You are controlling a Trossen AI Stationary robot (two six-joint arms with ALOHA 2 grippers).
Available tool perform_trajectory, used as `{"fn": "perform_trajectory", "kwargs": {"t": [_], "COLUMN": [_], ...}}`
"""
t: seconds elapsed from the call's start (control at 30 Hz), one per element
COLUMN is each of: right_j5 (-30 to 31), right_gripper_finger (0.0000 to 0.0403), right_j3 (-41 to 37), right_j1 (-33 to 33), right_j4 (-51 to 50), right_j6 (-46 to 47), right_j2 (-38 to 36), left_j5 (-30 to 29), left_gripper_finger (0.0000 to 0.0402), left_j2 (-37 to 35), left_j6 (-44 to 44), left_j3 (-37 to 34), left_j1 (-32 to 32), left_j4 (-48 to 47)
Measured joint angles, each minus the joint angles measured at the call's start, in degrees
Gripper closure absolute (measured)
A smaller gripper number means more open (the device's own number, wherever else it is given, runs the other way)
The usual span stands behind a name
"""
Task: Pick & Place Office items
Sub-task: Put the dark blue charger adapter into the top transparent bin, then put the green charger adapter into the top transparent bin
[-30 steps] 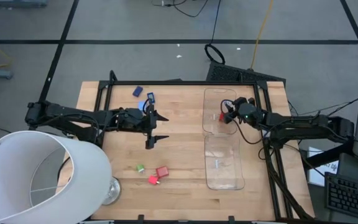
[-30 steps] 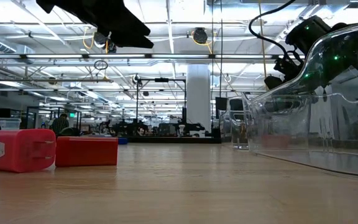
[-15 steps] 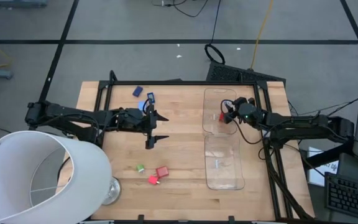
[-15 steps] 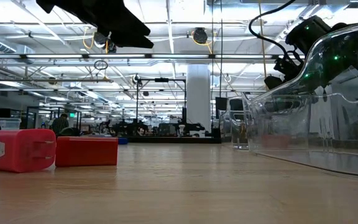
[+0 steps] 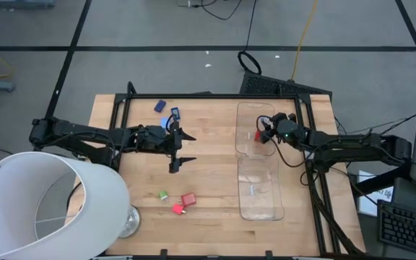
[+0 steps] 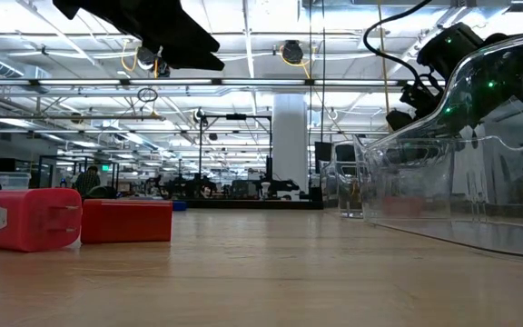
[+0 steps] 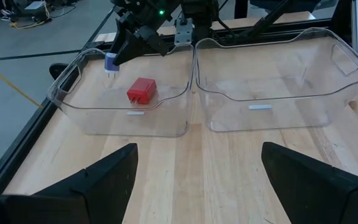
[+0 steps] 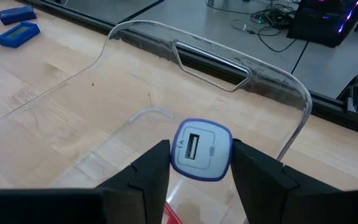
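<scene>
My right gripper (image 5: pixel 261 133) hovers over the far clear tray (image 5: pixel 254 108), shut on a small light-blue charger block (image 8: pixel 201 149), which also shows in the left wrist view (image 7: pixel 110 61). A red plug piece (image 7: pixel 142 91) lies flat on that tray's floor just below. My left gripper (image 5: pixel 186 149) is open above bare table at mid-table, touching nothing. A green piece (image 5: pixel 163 195) and two red pieces (image 5: pixel 188 198) (image 5: pixel 178 209) lie near the front edge. Blue and navy pieces (image 5: pixel 174 113) (image 5: pixel 160 106) lie at the far edge. My right gripper pinches the light-blue charger block between its two fingers, on two opposite sides (image 8: pixel 174 154), with the USB-port face (image 8: pixel 196 147) turned back toward the wrist. The fingers slant down from the table's right. The block is lifted clear above the far tray's floor.
A second clear tray (image 5: pixel 260 209) adjoins the first on its near side. A big white lampshade (image 5: pixel 49 206) overhangs the table's near-left corner. A black frame rail (image 5: pixel 193 96) runs along the far edge. Bare wood lies between the left gripper and the trays.
</scene>
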Motion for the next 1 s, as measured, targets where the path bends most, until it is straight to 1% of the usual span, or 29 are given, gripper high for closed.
{"fn": "perform_trajectory", "kwargs": {"t": [0.23,0.63,0.83,0.87,1.0], "right_j5": [-0.2,-0.2,-0.3,-0.7,-5.8], "right_gripper_finger": [0.0234,0.0189,0.0189,0.019,0.0195], "right_j3": [0.0,0.0,0.0,0.0,0.0], "right_j1": [0.0,0.0,0.1,0.2,0.3], "right_j4": [0.2,0.2,2.0,2.7,6.9], "right_j6": [1.3,1.1,0.0,-0.3,-1.0], "right_j2": [0.0,0.0,0.0,0.0,0.0], "left_j5": [0.0,0.0,0.0,0.0,0.0], "left_gripper_finger": [0.006,0.0057,0.0061,0.0059,0.0056], "left_j2": [0.0,0.0,0.0,0.0,0.0], "left_j6": [0.0,0.0,0.0,0.0,0.0], "left_j3": [0.0,0.0,0.0,0.0,0.0], "left_j1": [0.0,0.0,0.0,0.0,0.0], "left_j4": [0.0,0.0,0.0,0.0,0.0]}}
